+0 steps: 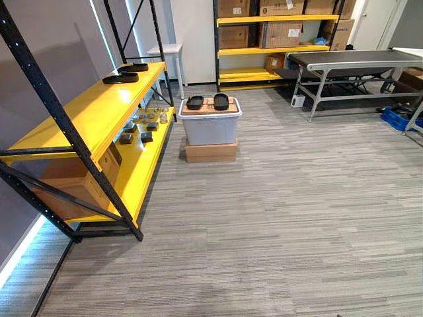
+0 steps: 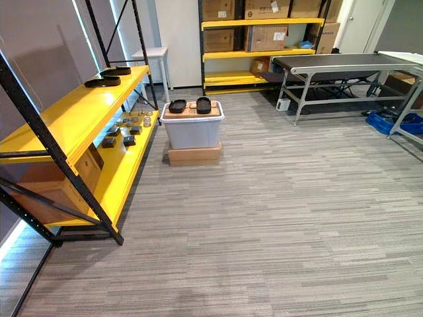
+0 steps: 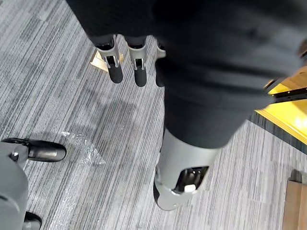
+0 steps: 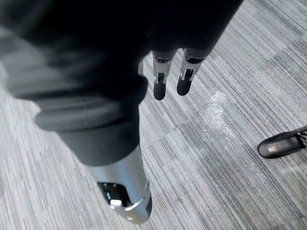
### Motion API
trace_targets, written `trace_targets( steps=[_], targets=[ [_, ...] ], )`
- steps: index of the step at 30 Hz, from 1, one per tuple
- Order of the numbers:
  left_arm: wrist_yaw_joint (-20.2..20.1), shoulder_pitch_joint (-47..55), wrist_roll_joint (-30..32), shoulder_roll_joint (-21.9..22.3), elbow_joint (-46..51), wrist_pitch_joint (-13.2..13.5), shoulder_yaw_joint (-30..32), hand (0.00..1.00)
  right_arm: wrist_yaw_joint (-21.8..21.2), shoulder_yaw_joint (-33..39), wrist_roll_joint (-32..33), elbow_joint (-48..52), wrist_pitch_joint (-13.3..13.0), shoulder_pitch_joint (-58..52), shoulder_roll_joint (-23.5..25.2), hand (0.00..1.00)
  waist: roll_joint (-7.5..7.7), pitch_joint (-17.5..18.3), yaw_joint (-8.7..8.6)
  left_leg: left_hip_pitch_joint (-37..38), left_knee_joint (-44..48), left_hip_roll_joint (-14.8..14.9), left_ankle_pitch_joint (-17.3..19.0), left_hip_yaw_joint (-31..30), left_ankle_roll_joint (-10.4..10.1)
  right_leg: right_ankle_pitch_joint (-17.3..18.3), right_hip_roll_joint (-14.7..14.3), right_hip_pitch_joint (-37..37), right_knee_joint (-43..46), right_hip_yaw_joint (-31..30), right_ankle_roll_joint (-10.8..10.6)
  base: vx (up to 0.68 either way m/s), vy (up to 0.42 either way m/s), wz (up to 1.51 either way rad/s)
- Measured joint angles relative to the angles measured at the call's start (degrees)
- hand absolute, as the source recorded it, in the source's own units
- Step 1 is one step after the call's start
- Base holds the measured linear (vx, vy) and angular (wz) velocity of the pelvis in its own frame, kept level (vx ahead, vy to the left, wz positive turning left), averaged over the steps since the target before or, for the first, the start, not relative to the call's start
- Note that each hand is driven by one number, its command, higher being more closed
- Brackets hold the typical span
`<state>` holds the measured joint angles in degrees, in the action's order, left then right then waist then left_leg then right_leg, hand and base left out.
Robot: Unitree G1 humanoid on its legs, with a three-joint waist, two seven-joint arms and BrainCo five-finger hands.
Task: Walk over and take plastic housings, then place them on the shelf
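Plastic housings [image 1: 195, 102] are being borne atop the white bin [image 1: 210, 129], while the left robot hand [image 3: 115, 69] and right robot hand [image 4: 159, 86] are being held open and empty well short of that bin, the left probably nearer.

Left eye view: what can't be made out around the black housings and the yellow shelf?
Black housings on the white bin: too small for detail, both eye views.
Bin's contents: hidden by its lid and walls.
Small parts, lower level of the yellow shelf: too small to identify.

Grey conveyor table [image 1: 350, 61], blue crate [image 1: 398, 119]
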<state>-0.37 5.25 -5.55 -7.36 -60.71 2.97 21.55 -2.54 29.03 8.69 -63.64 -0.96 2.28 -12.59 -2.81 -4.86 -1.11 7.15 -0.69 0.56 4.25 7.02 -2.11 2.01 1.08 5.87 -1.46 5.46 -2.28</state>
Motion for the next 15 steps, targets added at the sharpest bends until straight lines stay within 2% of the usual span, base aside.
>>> trace_targets(
  steps=[15],
  targets=[
    [0.34,0.17,0.08,0.10,-0.03,0.10,-0.99,0.00,1.01,-1.05,0.27,-0.07,0.00,-0.15,1.84,0.00,0.22,-0.15,0.54,-0.05,-1.83,0.28,-0.11,1.13,0.20,-0.22,-0.48,-0.89,-0.63,-0.34,0.35,0.00,-0.005,-0.02]
  ],
)
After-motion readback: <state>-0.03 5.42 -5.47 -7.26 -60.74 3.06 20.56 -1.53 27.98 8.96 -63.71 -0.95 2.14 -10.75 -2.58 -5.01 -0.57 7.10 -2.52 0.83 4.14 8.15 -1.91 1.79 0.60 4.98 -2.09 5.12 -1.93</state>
